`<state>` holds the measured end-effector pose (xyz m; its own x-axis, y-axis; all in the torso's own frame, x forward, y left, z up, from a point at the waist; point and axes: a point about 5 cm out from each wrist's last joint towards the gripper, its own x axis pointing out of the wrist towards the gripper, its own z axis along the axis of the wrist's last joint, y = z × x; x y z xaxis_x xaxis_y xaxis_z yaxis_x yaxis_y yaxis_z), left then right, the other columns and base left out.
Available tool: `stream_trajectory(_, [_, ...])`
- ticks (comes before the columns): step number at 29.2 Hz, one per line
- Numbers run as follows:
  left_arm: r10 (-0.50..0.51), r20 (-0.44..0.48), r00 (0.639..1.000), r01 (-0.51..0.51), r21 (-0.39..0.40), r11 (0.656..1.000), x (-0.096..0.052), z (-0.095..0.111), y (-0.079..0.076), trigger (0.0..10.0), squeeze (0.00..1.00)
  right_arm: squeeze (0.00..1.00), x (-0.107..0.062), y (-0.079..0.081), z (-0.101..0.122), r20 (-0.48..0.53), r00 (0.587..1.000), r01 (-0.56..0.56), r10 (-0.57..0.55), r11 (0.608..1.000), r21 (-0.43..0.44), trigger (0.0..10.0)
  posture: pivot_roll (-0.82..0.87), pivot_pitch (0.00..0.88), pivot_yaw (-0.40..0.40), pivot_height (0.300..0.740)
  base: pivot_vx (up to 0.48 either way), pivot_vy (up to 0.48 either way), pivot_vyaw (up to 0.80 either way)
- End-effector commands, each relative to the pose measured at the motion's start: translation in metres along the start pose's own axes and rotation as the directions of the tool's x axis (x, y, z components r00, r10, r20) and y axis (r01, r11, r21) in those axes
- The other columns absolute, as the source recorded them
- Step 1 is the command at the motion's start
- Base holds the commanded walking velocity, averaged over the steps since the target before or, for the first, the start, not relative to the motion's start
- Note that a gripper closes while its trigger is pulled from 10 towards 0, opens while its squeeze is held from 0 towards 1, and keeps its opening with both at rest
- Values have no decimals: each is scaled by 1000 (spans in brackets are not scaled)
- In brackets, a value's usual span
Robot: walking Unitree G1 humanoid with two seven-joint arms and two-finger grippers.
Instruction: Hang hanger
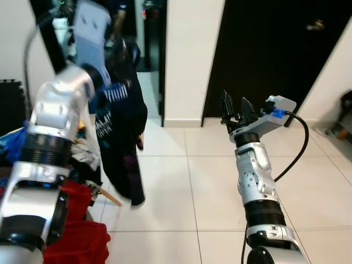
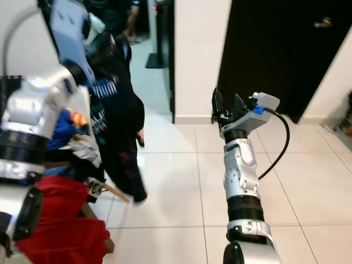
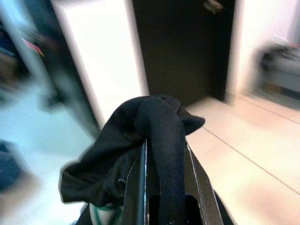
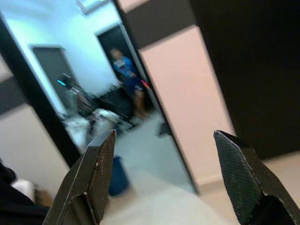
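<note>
At the left of the frame the raised left gripper (image 3: 164, 187) is clamped on the neck of a dark shirt (image 1: 124, 137), the hanger presumably inside it. The fabric looks soft, light and swingy, so the stiff hanger top is the better hold. At centre right, the right gripper (image 1: 235, 110) hovers spread and empty above the tiled floor (image 1: 181, 181).

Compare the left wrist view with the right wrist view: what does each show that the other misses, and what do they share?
Left wrist view: the left gripper has its jaws shut on a bunched black garment that drapes over them, with a tiled floor beyond.

Right wrist view: the right gripper has its jaws spread open with nothing between them, looking through an open doorway to a distant person in blue.

Both: a pale wall beside a dark door, blurred in each.
</note>
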<state>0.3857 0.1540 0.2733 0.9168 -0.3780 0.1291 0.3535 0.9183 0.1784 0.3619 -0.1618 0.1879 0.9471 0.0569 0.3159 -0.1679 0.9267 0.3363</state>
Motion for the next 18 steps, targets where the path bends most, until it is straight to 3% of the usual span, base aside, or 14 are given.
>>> stream_trajectory(1, [27,-45,999,-28,-14,1000,-2,-15,0,0,0,0,-6,-5,-15,-89,996,19,-22,999,-38,10000,79,0,-6,740,0,0,-800])
stream_trajectory(3, [64,-93,994,-72,-76,995,-8,-36,-3,0,0,0,-11,-8,-24,-133,991,30,-36,998,-48,10000,73,0,-7,740,0,0,-800])
stream_trajectory(4, [64,-93,994,-72,-76,995,-8,-36,-3,0,0,0,-11,-8,-24,-133,991,30,-36,998,-48,10000,73,0,-7,740,0,0,-800])
stream_trajectory(6, [127,-196,972,-169,-214,962,-25,-79,-10,0,0,0,-26,-16,-50,-288,956,18,-50,993,-113,10000,65,0,-12,740,0,0,-800])
stream_trajectory(9, [127,-196,972,-169,-214,962,-25,-79,-10,0,0,0,-26,-16,-50,-288,956,18,-50,993,-113,10000,65,0,-12,740,0,0,-800])
stream_trajectory(10, [146,-241,959,-208,-257,944,-32,-95,-13,0,0,0,-33,-19,-60,-349,936,8,-55,991,-136,10000,64,0,-13,740,0,0,-800])
stream_trajectory(11, [146,-241,959,-208,-257,944,-32,-95,-13,0,0,0,-33,-19,-60,-349,936,8,-55,991,-136,10000,64,0,-13,740,0,0,-800])
stream_trajectory(13, [206,-339,918,-319,-320,892,-58,-136,-24,0,0,0,-54,-27,-82,-459,886,-19,-68,983,-182,10000,57,0,-28,740,0,0,-800])
stream_trajectory(14, [206,-339,918,-319,-320,892,-58,-136,-24,0,0,0,-54,-27,-82,-459,886,-19,-68,983,-182,10000,57,0,-28,740,0,0,-800])
stream_trajectory(15, [225,-372,900,-361,-350,864,-67,-148,-28,6275,0,0,-61,-29,-88,-488,870,-26,-71,982,-189,10000,55,0,-32,740,0,0,-800])
stream_trajectory(16, [230,-434,871,-405,-371,836,-77,-163,-33,10000,0,0,-69,-31,-97,-524,848,-29,-78,981,-192,10000,53,0,-41,740,0,0,-800])
stream_trajectory(17, [219,-476,852,-430,-398,810,-82,-172,-38,10000,0,0,-75,-33,-104,-555,827,-27,-85,981,-191,10000,58,0,-49,740,0,0,-800])
stream_trajectory(18, [219,-476,852,-430,-398,810,-82,-172,-38,10000,0,0,-75,-33,-104,-555,827,-27,-85,981,-191,10000,58,0,-49,740,0,0,-800])
